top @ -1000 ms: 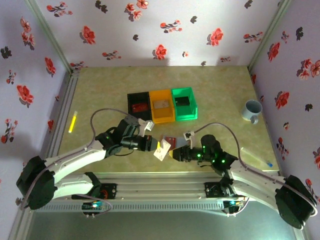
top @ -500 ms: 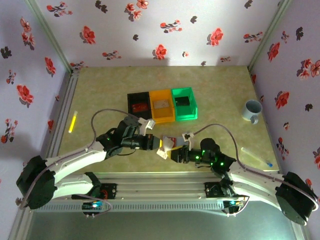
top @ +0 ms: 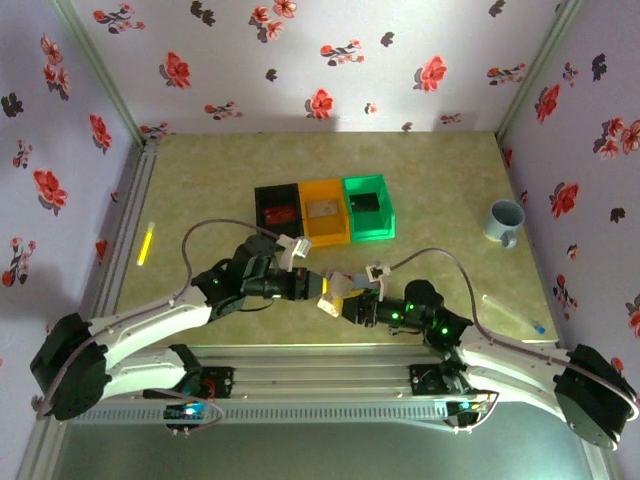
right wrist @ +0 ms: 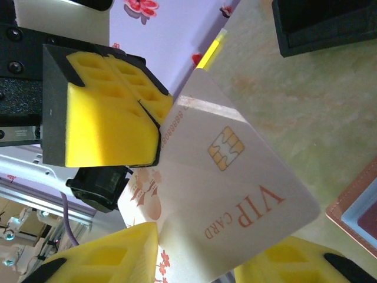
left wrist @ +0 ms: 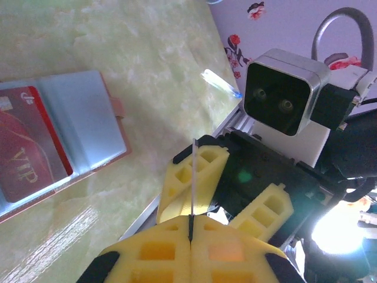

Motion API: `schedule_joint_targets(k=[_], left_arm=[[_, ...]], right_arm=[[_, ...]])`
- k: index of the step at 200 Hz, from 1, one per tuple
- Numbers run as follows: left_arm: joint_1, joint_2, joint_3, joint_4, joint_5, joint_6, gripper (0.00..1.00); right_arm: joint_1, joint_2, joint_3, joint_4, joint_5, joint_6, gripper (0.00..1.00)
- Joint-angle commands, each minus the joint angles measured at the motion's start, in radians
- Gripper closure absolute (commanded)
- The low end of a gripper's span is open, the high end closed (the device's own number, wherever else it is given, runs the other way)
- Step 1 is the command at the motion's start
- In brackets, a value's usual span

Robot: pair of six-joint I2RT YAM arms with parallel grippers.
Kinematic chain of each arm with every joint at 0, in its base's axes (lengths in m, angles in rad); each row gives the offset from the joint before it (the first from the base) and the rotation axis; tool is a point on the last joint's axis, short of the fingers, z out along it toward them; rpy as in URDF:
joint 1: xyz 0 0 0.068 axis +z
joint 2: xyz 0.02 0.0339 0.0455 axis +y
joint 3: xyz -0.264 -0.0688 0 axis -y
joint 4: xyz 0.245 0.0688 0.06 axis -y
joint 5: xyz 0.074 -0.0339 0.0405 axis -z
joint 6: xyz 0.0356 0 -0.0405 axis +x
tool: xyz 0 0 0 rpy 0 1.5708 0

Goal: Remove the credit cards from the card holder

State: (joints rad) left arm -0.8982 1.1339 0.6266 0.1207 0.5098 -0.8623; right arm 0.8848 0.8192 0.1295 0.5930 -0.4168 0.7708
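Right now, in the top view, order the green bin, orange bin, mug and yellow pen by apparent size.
1. Green bin and orange bin, about alike.
2. Mug.
3. Yellow pen, thinnest.

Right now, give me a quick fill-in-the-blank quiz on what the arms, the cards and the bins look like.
The left gripper is shut on a white card printed ____. The second card, inside the open card holder, is coloured ____. Next to the black bin and the orange bin stands a ____ one.
Missing: VIP; red; green.
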Motion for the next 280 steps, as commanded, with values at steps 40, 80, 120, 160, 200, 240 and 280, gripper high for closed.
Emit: schedule_joint_targets(k=[40, 80, 120, 160, 200, 240, 280], left_arm=[[-0.010, -0.014, -0.032, 0.088, 0.008, -0.041, 1.00], [-0.013, -0.008, -0.037, 0.102, 0.001, -0.041, 1.00], [-0.013, -0.015, -0.027, 0.092, 0.001, -0.035, 0.92], [0.002, -0.068, 0.005, -0.054, -0.017, 0.029, 0.82], [0.056, -0.160, 0.074, -0.326, -0.017, 0.142, 0.58], [0.067, -0.137, 0.218, -0.585, 0.038, 0.277, 0.38], [0.067, -0.051, 0.309, -0.745, 0.119, 0.383, 0.35]], right_arm=[[0.011, -0.125, -0.037, 0.044, 0.051, -0.001, 0.78], [0.011, -0.179, -0.045, 0.021, 0.060, -0.001, 0.88], [0.012, -0.194, -0.045, 0.007, 0.053, -0.005, 0.97], [0.011, -0.234, -0.034, -0.077, 0.048, -0.037, 1.00], [0.011, -0.291, -0.004, -0.221, -0.013, -0.119, 1.00], [0.010, -0.209, 0.048, -0.255, -0.157, -0.169, 1.00], [0.010, -0.054, 0.079, -0.166, -0.249, -0.160, 1.00]])
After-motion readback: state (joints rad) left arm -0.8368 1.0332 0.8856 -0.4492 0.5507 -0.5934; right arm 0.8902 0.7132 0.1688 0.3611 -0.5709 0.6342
